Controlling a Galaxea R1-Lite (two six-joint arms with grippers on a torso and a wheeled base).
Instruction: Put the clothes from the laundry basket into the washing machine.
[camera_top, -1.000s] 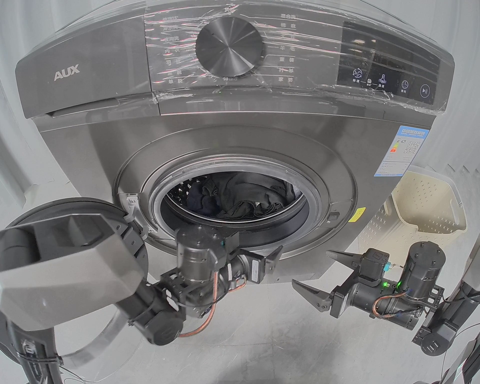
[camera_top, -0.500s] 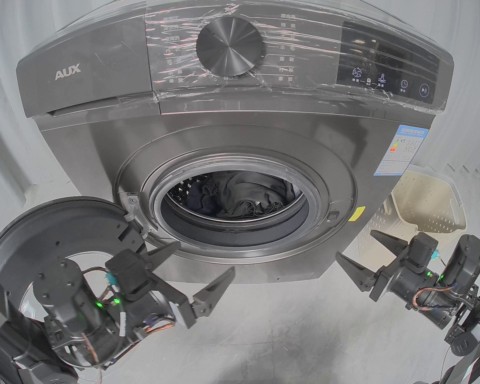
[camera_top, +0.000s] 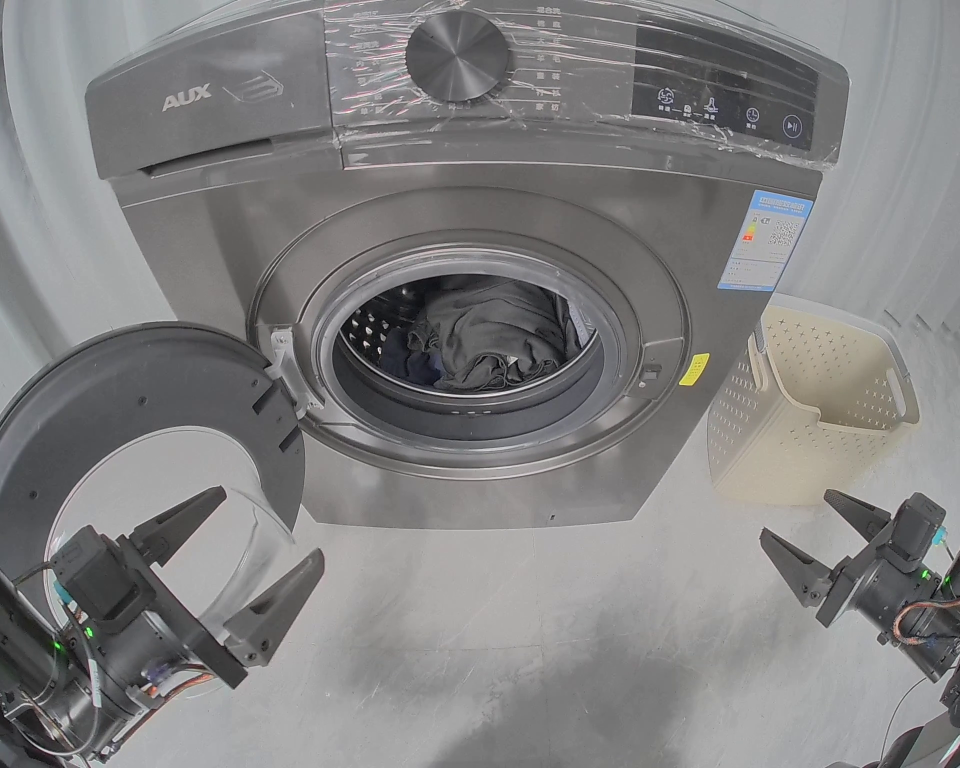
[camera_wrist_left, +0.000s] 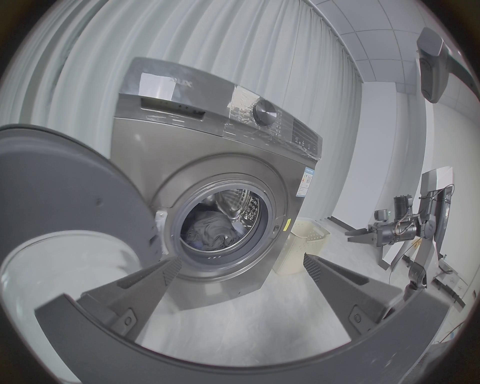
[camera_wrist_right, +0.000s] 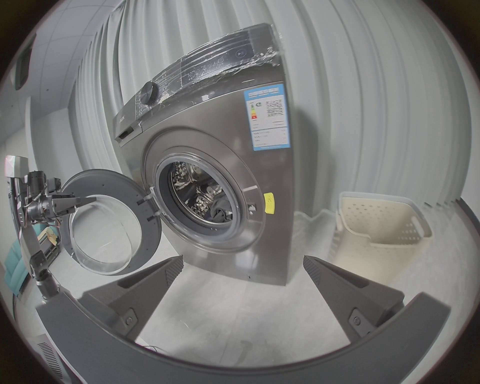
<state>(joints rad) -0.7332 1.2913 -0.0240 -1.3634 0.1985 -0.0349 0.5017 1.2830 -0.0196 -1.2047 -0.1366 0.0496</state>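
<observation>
The grey washing machine (camera_top: 470, 200) stands with its round door (camera_top: 150, 400) swung open to the left. Dark grey clothes (camera_top: 490, 335) lie heaped inside the drum (camera_top: 375, 320). A cream laundry basket (camera_top: 815, 400) sits on the floor to the machine's right, and I see nothing in it. My left gripper (camera_top: 265, 530) hangs open and holds nothing, low in front of the door. My right gripper (camera_top: 797, 515) is open too, low at the right, just in front of the basket. The clothes (camera_wrist_left: 210, 232) and the basket (camera_wrist_right: 385, 225) also show from the wrists.
Pale grey floor (camera_top: 520, 620) stretches in front of the machine. White curtains (camera_top: 900, 200) hang behind and beside it. The open door juts out on the left, near my left arm.
The head view has pulled back from the machine. My left gripper has drawn away from the drum opening up and to the left. The right gripper has moved right and up. Both stay open.
</observation>
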